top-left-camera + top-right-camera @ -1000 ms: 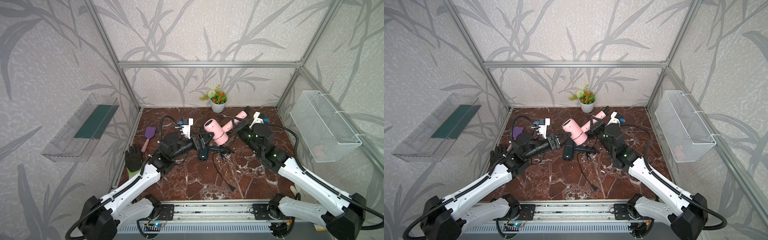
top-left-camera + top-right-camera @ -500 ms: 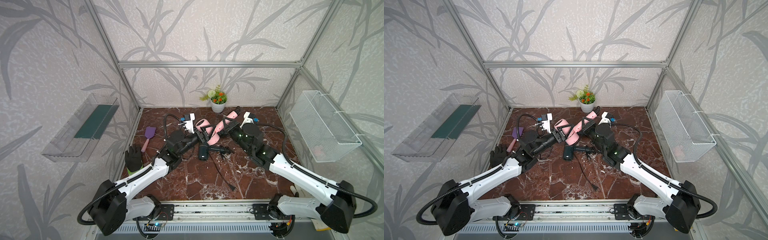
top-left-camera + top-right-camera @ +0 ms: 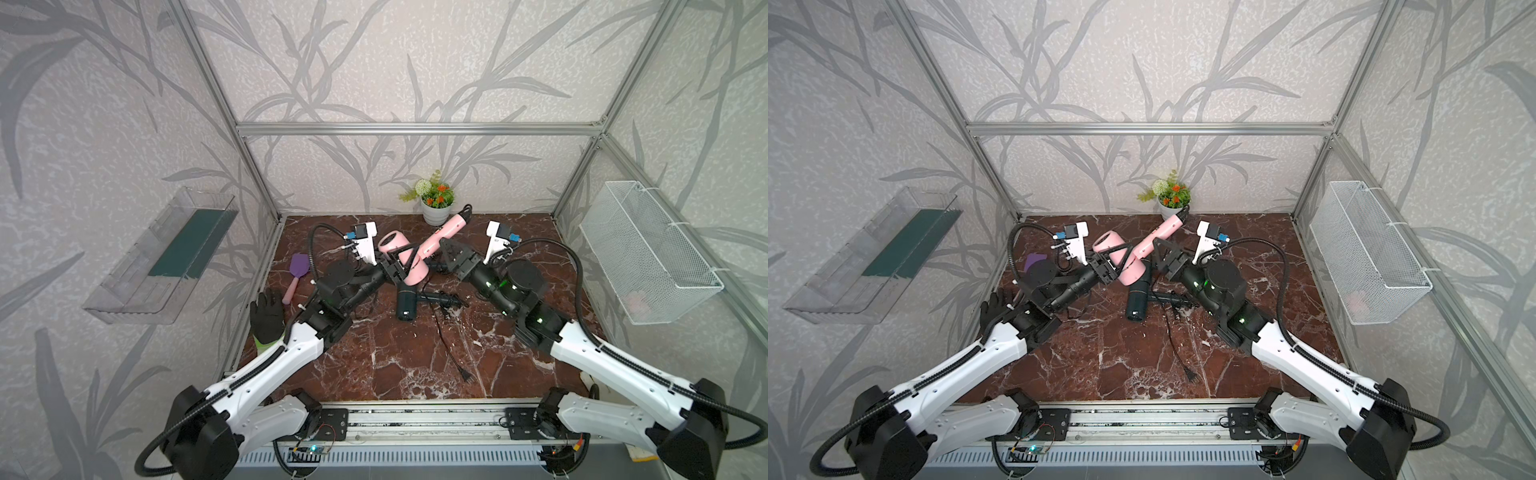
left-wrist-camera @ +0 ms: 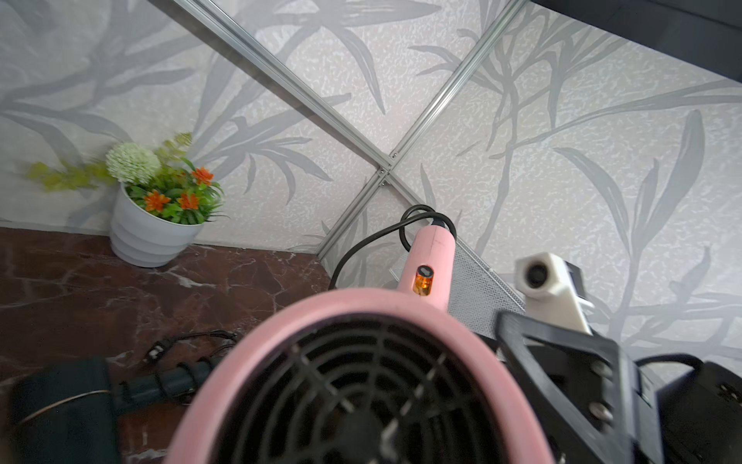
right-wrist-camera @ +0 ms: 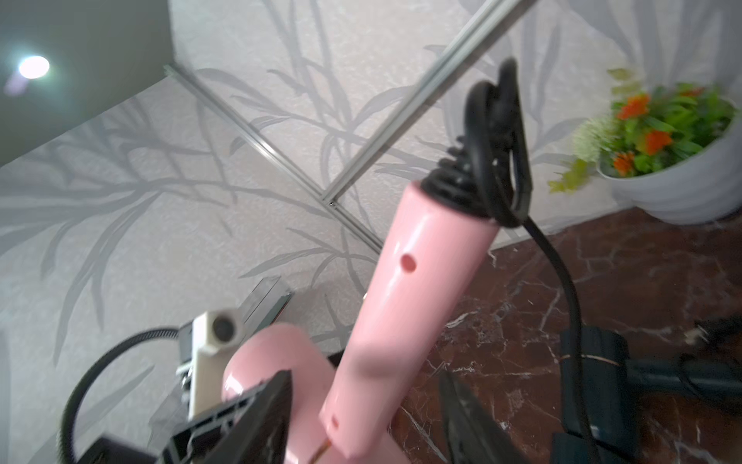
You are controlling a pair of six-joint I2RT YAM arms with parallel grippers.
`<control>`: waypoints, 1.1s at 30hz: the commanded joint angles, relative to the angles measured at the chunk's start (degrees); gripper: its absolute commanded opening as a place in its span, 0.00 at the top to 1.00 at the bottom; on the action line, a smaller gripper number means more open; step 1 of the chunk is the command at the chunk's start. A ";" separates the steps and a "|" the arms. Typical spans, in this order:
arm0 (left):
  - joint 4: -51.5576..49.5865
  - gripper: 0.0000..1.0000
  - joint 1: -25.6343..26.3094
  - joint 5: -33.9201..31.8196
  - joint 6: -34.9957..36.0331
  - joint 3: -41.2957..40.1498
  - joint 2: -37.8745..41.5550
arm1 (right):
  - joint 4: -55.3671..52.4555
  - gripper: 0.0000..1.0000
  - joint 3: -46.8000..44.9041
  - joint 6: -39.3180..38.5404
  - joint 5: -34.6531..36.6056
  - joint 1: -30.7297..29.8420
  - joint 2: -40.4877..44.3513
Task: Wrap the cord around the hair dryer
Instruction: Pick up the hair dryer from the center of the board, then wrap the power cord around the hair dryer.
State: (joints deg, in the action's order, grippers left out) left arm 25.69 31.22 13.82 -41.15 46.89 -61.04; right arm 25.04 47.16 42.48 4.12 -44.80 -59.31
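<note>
The pink hair dryer (image 3: 415, 266) (image 3: 1131, 268) is aloft at mid-table, its handle (image 5: 401, 289) slanting up toward the back wall. My left gripper (image 3: 397, 270) (image 3: 1106, 268) is shut on its barrel; in the left wrist view the rear grille (image 4: 361, 393) fills the lower middle and hides the jaws. My right gripper (image 3: 446, 253) (image 5: 365, 377) stands open around the lower handle, with a gap on each side. The black cord (image 5: 562, 289) loops at the handle's end (image 3: 467, 210), hangs clear of the barrel and trails over the floor to its plug (image 3: 468, 377) (image 3: 1192, 377).
A dark teal hair dryer (image 3: 405, 301) (image 3: 1138, 301) lies on the marble floor just under the pink one. A potted plant (image 3: 436, 203) stands at the back, a purple brush (image 3: 297, 270) and black glove (image 3: 268, 318) lie left. A wire basket (image 3: 648, 257) hangs right, a clear shelf (image 3: 166, 253) left.
My right gripper has opened off the handle. My left gripper has closed in on the barrel. The pink dryer has shifted to the left with its handle raised.
</note>
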 commanded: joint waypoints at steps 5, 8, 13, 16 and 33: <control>-7.81 1.00 -12.00 9.37 -2.61 10.85 4.44 | 11.67 0.23 -14.05 -33.64 -10.40 -2.58 7.08; -10.15 1.00 -12.41 13.67 -3.42 14.83 3.44 | 20.70 0.20 -17.72 -37.20 -13.11 -2.75 1.50; -11.67 1.00 -12.41 20.50 -6.65 19.05 2.42 | 35.68 0.15 -18.04 -44.58 -12.65 -2.46 -11.61; -14.16 1.00 -12.35 22.52 -6.52 20.69 3.33 | 43.69 0.14 -17.70 -45.46 -12.22 -0.28 -17.35; -20.43 1.00 -12.41 24.87 -7.73 25.64 7.07 | 55.56 0.13 -9.75 -41.77 -23.52 7.71 -41.15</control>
State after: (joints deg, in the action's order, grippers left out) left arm 1.76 18.90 37.45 -47.18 69.49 -55.13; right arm 76.23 34.76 0.58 -15.68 -37.12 -98.32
